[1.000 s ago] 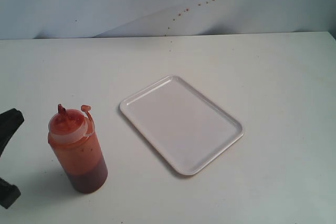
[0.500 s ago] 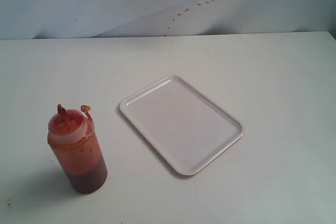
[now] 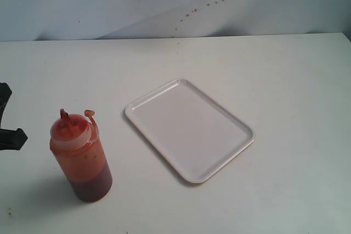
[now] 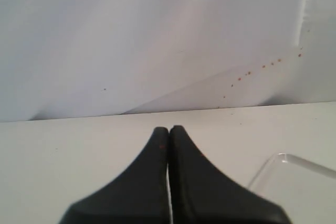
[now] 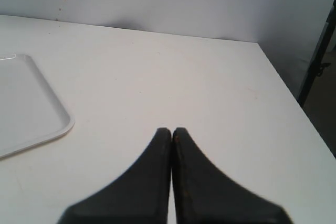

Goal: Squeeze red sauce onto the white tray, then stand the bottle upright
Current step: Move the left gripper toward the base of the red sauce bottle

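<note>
The bottle (image 3: 81,154) stands upright on the white table, front left, with the red sauce showing orange-red through its wall and smeared on its domed top (image 3: 70,128). To its right lies the white tray (image 3: 189,130), plain white inside. Black parts of my left arm (image 3: 12,137) show at the left edge, apart from the bottle. My left gripper (image 4: 169,128) is shut on nothing above bare table, with a tray corner (image 4: 294,179) beside it. My right gripper (image 5: 171,129) is also shut and empty, with the tray's edge (image 5: 31,103) off to one side.
Small red specks dot the white backdrop (image 3: 208,5) behind the table. The table's right edge (image 5: 294,108) drops off near my right gripper, with a dark frame (image 5: 321,61) beyond it.
The black parts of my left arm left the exterior view half a second ago and now show again higher up at the left edge. Bottle and tray have not moved.
</note>
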Motion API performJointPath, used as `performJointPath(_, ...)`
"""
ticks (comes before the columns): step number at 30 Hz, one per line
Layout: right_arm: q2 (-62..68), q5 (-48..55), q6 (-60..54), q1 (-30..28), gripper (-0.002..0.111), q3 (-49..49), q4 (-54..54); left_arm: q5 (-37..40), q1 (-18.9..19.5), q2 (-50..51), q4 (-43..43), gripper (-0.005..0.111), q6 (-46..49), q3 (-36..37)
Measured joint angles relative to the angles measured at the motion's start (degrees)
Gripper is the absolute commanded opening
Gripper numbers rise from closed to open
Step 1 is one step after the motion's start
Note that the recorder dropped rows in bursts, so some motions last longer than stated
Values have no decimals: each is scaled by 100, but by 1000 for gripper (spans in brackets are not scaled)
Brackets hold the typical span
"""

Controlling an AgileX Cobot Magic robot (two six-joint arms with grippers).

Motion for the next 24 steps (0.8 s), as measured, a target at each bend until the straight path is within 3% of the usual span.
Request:
performJointPath(5, 0, 0, 0, 0, 0, 0, 0, -29, 0, 72, -475, 0, 238, -6)
performJointPath(16, 0, 0, 0, 0, 0, 0, 0, 478, 0, 89, 39, 0, 811, 290)
performJointPath(24, 0, 0, 0, 0, 0, 0, 0, 2063, 0, 89, 1070, 0, 392, 290)
